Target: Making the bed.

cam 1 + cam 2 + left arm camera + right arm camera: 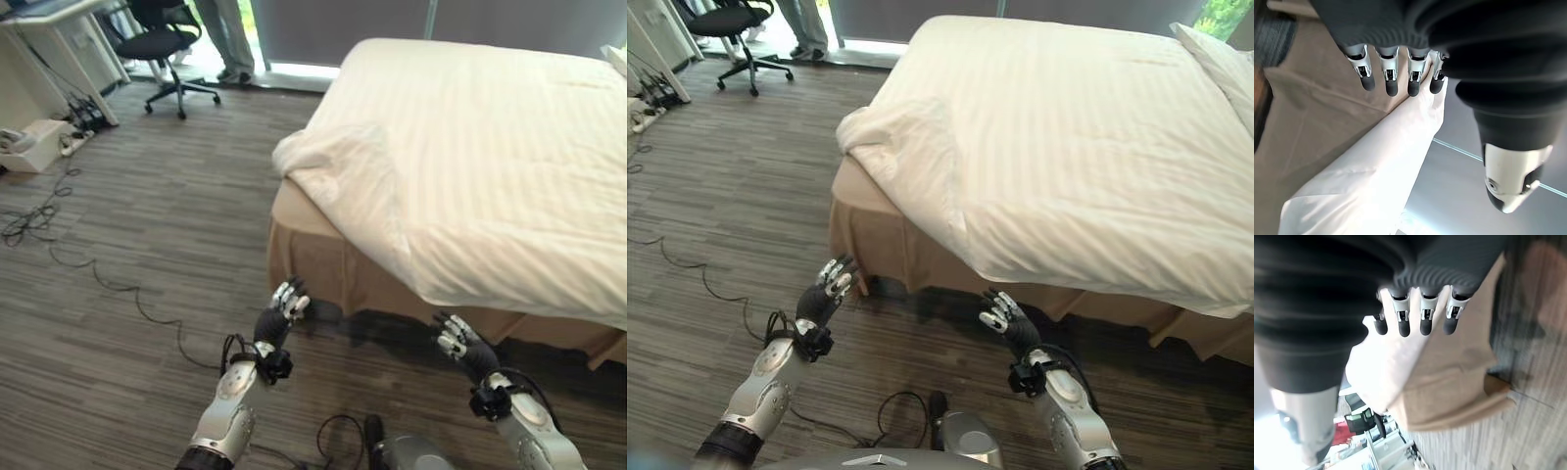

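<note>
A bed with a tan base (323, 257) stands ahead and to the right, covered by a white striped duvet (470, 147). The duvet's near left corner (890, 137) is bunched and folded back on itself, and its near edge hangs over the side. A white pillow (1220, 54) lies at the far right. My left hand (279, 315) is raised over the floor just short of the bed's near corner, fingers straight, holding nothing. My right hand (1007, 321) hovers below the hanging duvet edge, open too. The wrist views show the left fingers (1388, 81) and the right fingers (1422, 318) extended toward the bed.
A black office chair (165, 47) stands at the far left beside a white desk (59, 39). A person's legs (227, 39) show behind the chair. A power strip and cables (44, 196) trail over the wooden floor on the left.
</note>
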Tool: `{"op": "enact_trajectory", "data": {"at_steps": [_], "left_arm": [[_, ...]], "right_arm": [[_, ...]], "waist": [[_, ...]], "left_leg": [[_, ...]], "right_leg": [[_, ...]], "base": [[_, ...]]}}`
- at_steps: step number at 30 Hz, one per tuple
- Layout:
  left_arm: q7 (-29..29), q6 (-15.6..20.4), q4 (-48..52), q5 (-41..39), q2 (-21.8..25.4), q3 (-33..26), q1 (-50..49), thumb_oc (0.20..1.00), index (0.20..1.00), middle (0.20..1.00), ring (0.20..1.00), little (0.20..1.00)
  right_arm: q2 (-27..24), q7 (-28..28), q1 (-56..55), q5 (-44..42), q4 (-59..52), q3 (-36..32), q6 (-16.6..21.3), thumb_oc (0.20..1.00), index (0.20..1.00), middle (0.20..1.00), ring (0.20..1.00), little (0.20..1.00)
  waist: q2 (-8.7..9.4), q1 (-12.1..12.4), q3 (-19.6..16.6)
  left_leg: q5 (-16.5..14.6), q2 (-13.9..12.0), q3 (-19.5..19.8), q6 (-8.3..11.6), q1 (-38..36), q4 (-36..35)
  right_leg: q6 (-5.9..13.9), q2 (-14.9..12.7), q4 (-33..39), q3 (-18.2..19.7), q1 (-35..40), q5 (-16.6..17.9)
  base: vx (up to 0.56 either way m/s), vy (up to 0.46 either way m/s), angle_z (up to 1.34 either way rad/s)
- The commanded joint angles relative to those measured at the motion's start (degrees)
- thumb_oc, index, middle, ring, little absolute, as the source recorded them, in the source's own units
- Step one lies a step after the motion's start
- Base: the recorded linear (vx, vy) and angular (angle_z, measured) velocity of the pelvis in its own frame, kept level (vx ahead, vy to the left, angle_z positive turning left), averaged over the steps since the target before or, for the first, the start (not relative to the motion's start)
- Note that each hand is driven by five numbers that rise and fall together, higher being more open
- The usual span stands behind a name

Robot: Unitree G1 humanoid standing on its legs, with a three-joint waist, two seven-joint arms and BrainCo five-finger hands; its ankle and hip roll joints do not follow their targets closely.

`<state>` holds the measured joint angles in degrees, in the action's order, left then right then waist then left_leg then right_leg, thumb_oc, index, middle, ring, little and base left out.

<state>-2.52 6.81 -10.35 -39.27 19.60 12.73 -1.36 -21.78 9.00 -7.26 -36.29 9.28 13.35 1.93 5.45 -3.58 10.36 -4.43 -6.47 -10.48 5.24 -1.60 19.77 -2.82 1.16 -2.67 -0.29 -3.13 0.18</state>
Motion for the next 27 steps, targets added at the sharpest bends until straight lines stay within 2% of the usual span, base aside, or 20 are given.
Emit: {"op": "enact_trajectory", "data": {"at_steps": [1, 2, 3, 5, 6, 8, 9, 10, 12, 13, 14, 16, 19, 20, 21, 22, 23, 24, 26, 27], "left_arm": [[-0.78, 2.47, 3.24, -0.01, -0.05, 0.01, 3.00, 1.000, 1.000, 1.000, 1.000, 1.000], [-0.46, 2.48, 3.12, -0.16, -0.30, 0.32, 3.25, 1.000, 1.000, 1.000, 1.000, 1.000], [0.03, 2.55, 2.97, -0.53, -0.53, 0.57, 3.92, 1.000, 1.000, 1.000, 1.000, 1.000], [0.20, 3.03, 3.39, -0.98, -0.15, 0.47, 4.73, 1.000, 1.000, 1.000, 1.000, 1.000], [0.34, 3.14, 3.34, -1.07, -0.04, 0.27, 4.75, 1.000, 1.000, 1.000, 1.000, 1.000], [1.03, 3.29, 4.25, -1.51, 0.46, -0.14, 4.86, 1.000, 1.000, 1.000, 1.000, 1.000], [1.32, 3.33, 5.00, -1.62, 0.94, -0.98, 4.37, 1.000, 1.000, 1.000, 1.000, 1.000], [1.05, 3.31, 5.58, -1.57, 1.20, -1.61, 3.92, 1.000, 1.000, 1.000, 1.000, 1.000], [1.17, 3.26, 5.79, -1.21, 1.40, -1.74, 3.69, 1.000, 1.000, 1.000, 1.000, 1.000], [0.59, 3.39, 5.78, -1.47, 2.26, -1.75, 4.19, 1.000, 1.000, 1.000, 1.000, 1.000], [0.56, 3.42, 5.74, -1.48, 2.27, -1.73, 4.22, 1.000, 1.000, 1.000, 1.000, 1.000], [-0.28, 3.05, 5.71, -1.53, 3.10, -0.84, 4.62, 1.000, 1.000, 1.000, 1.000, 1.000], [-0.06, 3.36, 4.87, -0.63, 3.55, -0.02, 5.43, 1.000, 1.000, 1.000, 1.000, 1.000], [0.33, 3.48, 4.98, 0.39, 4.22, -1.11, 3.86, 1.000, 1.000, 1.000, 1.000, 1.000], [0.33, 3.47, 4.98, 0.39, 4.23, -1.11, 3.87, 1.000, 1.000, 1.000, 1.000, 1.000], [0.52, 3.05, 4.84, 1.78, 4.60, -2.15, 2.45, 1.000, 1.000, 1.000, 1.000, 1.000], [-0.43, 2.40, 4.47, 1.97, 4.93, -3.99, 0.24, 1.000, 1.000, 1.000, 1.000, 1.000], [-0.64, 2.15, 5.01, 1.88, 5.11, -5.55, -1.37, 1.000, 1.000, 1.000, 1.000, 1.000], [-0.64, 1.86, 5.03, 1.69, 4.74, -6.07, -2.02, 1.000, 1.000, 1.000, 1.000, 1.000], [-0.56, 1.48, 4.78, 1.44, 3.69, -6.96, -2.72, 1.000, 1.000, 1.000, 1.000, 1.000]], "right_arm": [[-1.95, 1.24, -0.33, -0.68, -3.64, 0.57, 2.68, 1.000, 1.000, 1.000, 1.000, 1.000], [-2.14, 0.92, -0.36, -0.38, -3.49, 0.68, 2.61, 1.000, 1.000, 1.000, 1.000, 1.000], [-2.39, 0.39, -0.15, 0.26, -3.34, 0.78, 2.63, 1.000, 1.000, 1.000, 1.000, 1.000], [-3.10, -0.09, 0.20, 0.96, -3.80, 0.63, 2.84, 1.000, 1.000, 1.000, 1.000, 1.000], [-3.51, 0.05, 0.04, 1.16, -3.71, 0.58, 2.94, 1.000, 1.000, 1.000, 1.000, 1.000], [-4.60, 0.07, -0.27, 3.33, -3.33, 0.27, 2.77, 1.000, 1.000, 1.000, 1.000, 1.000], [-4.56, -0.01, -0.31, 2.65, -2.70, -0.27, 2.62, 1.000, 1.000, 1.000, 1.000, 1.000], [-4.39, 0.37, -0.16, 2.03, -2.46, -0.48, 2.41, 1.000, 1.000, 1.000, 1.000, 1.000], [-4.14, 0.42, -0.31, 1.56, -1.78, -0.86, 2.18, 1.000, 1.000, 1.000, 1.000, 1.000], [-3.62, 0.76, -0.53, 1.49, -1.70, -1.45, 1.66, 1.000, 1.000, 1.000, 1.000, 1.000], [-3.60, 0.75, -0.55, 1.50, -1.72, -1.46, 1.64, 1.000, 1.000, 1.000, 1.000, 1.000], [-2.12, -0.08, -1.77, 2.29, -0.80, -2.86, 1.28, 1.000, 1.000, 1.000, 1.000, 1.000], [-0.20, -1.68, -1.41, 3.98, -0.43, -2.44, 1.62, 1.000, 1.000, 1.000, 1.000, 1.000], [1.56, -1.23, -1.21, 2.26, -1.05, -1.57, 2.02, 1.000, 1.000, 1.000, 1.000, 1.000], [1.58, -1.23, -1.20, 2.26, -1.05, -1.57, 2.02, 1.000, 1.000, 1.000, 1.000, 1.000], [2.80, -0.60, -1.51, 0.95, -0.98, -0.66, 2.09, 1.000, 1.000, 1.000, 1.000, 1.000], [2.69, 1.05, -0.71, 0.87, -0.80, 1.87, 1.03, 1.000, 1.000, 1.000, 1.000, 1.000], [1.60, 2.76, -0.76, 1.77, -1.37, 2.24, 0.58, 1.000, 1.000, 1.000, 1.000, 1.000], [1.39, 2.96, -0.94, 2.23, -1.17, 2.24, 0.63, 1.000, 1.000, 1.000, 1.000, 1.000], [1.42, 2.58, -0.57, 2.55, -0.23, 2.04, 0.57, 1.000, 1.000, 1.000, 1.000, 1.000]], "waist": [[-0.53, -0.29, 0.90], [-0.49, -0.82, 0.88], [-0.61, -1.29, 1.04], [-0.55, -0.92, 0.27], [-0.96, -0.87, -0.16], [-2.12, -0.01, -0.57], [-2.90, 0.48, -1.21], [-3.32, 0.65, -1.82], [-3.74, 0.40, -2.25], [-4.83, -0.68, -2.53], [-4.78, -0.33, -2.47], [-4.99, -1.53, -3.05], [-4.73, -2.24, -2.29], [-5.55, -0.81, -0.83], [-5.47, -0.82, -0.99], [-6.09, 1.13, -0.23], [-6.65, 1.78, 0.53], [-6.69, 2.58, 0.80], [-6.44, 3.30, 0.55], [-6.03, 4.32, 0.10]], "left_leg": [[8.00, 3.50, 1.20, 0.40, 10.55, 12.16], [8.23, 1.13, 0.45, 0.27, 11.17, 11.93], [8.64, -3.48, -0.87, 0.09, 10.74, 9.20], [10.78, -8.55, 3.88, -0.33, 7.79, 0.30], [12.64, -9.50, 5.75, -0.08, 5.63, -2.84], [17.49, -11.25, 16.53, 1.69, 2.75, -7.25], [18.10, -10.30, 25.55, 2.76, 0.81, -7.78], [17.28, -9.09, 30.07, 3.17, 0.13, -7.91], [15.97, -8.32, 32.69, 4.17, -1.10, -8.81], [12.60, -7.70, 31.43, 4.95, -1.65, -13.03], [12.58, -7.74, 31.00, 4.90, -2.00, -13.22], [4.35, -6.14, 24.50, 3.91, -5.12, -20.13], [2.00, -3.40, 20.72, 1.76, -6.84, -22.20], [1.72, -1.79, 16.67, -0.03, -9.26, -24.77], [1.83, -1.68, 16.70, -0.06, -9.03, -24.77], [1.73, -0.16, 14.00, -1.05, -8.93, -24.77], [2.12, 1.78, 9.93, -3.13, -7.90, -24.53], [2.51, 3.24, 7.30, -4.62, -6.85, -24.13], [2.37, 4.04, 5.92, -4.86, -6.60, -24.00], [2.54, 5.39, 3.40, -5.54, -5.82, -23.78]], "right_leg": [[5.01, -2.75, 0.87, -3.28, 6.54, -1.80], [5.05, -3.23, 0.63, -3.21, 6.78, -2.37], [5.46, -3.96, -0.06, -3.21, 6.99, -2.87], [6.97, -5.97, -1.35, -0.27, 6.55, -3.85], [7.30, -6.15, -1.97, 1.13, 5.90, -4.06], [8.73, -7.56, -3.01, 4.93, 5.05, -4.26], [10.03, -8.18, -3.27, 9.07, 4.59, -4.02], [10.76, -8.66, -3.41, 11.08, 4.01, -3.45], [11.84, -9.95, -3.58, 12.70, 3.72, -3.07], [13.37, -12.26, -4.25, 14.52, 3.17, -2.52], [13.40, -12.24, -4.31, 14.89, 3.14, -2.57], [15.56, -16.34, -3.66, 15.12, 2.57, -0.54], [15.69, -18.21, -6.40, 16.12, -1.23, 6.10], [13.90, -20.14, -6.93, 8.64, -4.98, 11.83], [13.93, -20.24, -6.77, 8.66, -5.13, 12.01], [14.10, -23.85, -6.27, -3.73, -5.59, 13.19], [12.90, -20.89, -12.90, -12.19, -5.90, 7.65], [12.60, -17.60, -18.26, -15.93, -5.49, 4.54], [12.10, -17.43, -17.99, -18.71, -3.91, 2.76], [11.40, -16.34, -19.40, -22.37, -1.05, 0.16]], "base": [[0.07, 0.085, -0.60], [0.09, 0.158, -0.40], [0.13, 0.262, -0.43], [0.19, 0.360, -0.55], [0.22, 0.401, -1.07], [0.26, 0.523, -1.04], [0.28, 0.592, -0.95], [0.20, 0.437, -1.26], [0.12, 0.468, -1.44], [0.11, 0.579, -0.80], [0.05, 0.526, -0.38], [0.03, 0.534, -0.27], [-0.06, 0.457, -0.21], [-0.15, 0.526, -0.43], [-0.21, 0.611, -1.11], [-0.27, 0.733, -1.69], [-0.39, 1.021, -2.72], [-0.35, 0.853, -2.18], [-0.17, 0.314, -1.27], [-0.23, 0.216, -0.96]]}}
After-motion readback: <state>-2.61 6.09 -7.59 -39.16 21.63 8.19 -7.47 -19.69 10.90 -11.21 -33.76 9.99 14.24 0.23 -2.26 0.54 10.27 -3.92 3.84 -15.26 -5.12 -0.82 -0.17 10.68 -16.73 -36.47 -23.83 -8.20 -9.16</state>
